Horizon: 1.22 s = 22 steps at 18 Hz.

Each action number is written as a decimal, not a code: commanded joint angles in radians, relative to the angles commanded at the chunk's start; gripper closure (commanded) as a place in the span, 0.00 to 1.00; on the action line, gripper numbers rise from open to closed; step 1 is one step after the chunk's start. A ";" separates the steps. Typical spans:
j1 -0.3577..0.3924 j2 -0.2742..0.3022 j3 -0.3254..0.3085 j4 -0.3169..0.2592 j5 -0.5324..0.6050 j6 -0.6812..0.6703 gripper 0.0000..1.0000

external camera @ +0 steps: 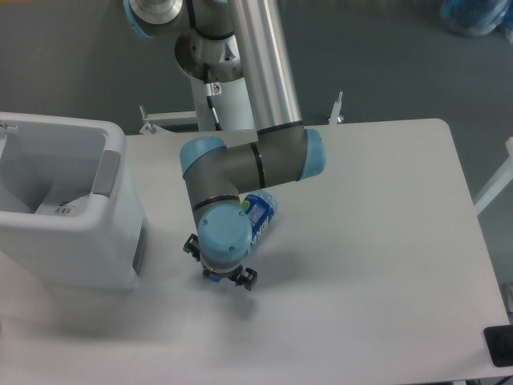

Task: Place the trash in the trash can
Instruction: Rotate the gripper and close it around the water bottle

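The small clear bottle [261, 212] with a blue-green label lies on the white table [377, 241], its left end hidden behind my wrist. My gripper [224, 274] points straight down over the bottle's near left end. The blue wrist covers it, and only black finger parts [245, 277] stick out, so I cannot tell how the jaws stand. The white trash can [76, 241] stands at the left edge, with a grey panel [107, 172] by its mouth. Inside it lies the thin clear bag with a barcode sticker [64, 208].
The arm's base and mount [212, 64] stand behind the table's far edge. A blue bag [477, 16] lies on the floor at top right. A dark object [498, 345] sits at the table's right front corner.
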 joint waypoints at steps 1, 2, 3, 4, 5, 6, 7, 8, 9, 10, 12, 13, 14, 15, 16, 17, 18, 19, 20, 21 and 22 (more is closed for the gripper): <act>-0.002 -0.005 0.003 -0.002 0.000 -0.005 0.00; -0.006 -0.011 0.005 0.000 0.000 -0.009 0.00; -0.011 -0.015 0.011 0.000 0.002 -0.017 0.00; -0.011 -0.021 0.012 0.000 0.006 -0.021 0.00; -0.012 -0.025 0.015 -0.002 0.011 -0.021 0.00; -0.012 -0.025 0.017 -0.002 0.011 -0.021 0.00; -0.012 -0.025 0.017 0.000 0.011 -0.021 0.00; -0.012 -0.025 0.017 -0.002 0.011 -0.021 0.00; -0.014 -0.025 0.017 -0.002 0.012 -0.021 0.01; -0.014 -0.023 0.018 -0.002 0.011 -0.021 0.10; -0.014 -0.017 0.023 -0.006 0.006 -0.020 0.34; -0.012 -0.015 0.023 -0.008 0.006 -0.018 0.43; -0.014 -0.015 0.023 -0.009 0.003 -0.018 0.53; -0.014 -0.015 0.023 -0.011 0.003 -0.018 0.62; -0.014 -0.012 0.023 -0.011 0.003 -0.018 0.68; -0.014 -0.009 0.023 -0.011 0.003 -0.017 0.72; -0.014 -0.009 0.023 -0.012 0.002 -0.017 0.74; -0.014 -0.008 0.023 -0.012 0.003 -0.017 0.75; -0.012 -0.008 0.023 -0.012 0.003 -0.017 0.76; -0.014 -0.008 0.023 -0.012 0.003 -0.018 0.78; -0.012 -0.005 0.025 -0.012 0.003 -0.018 0.79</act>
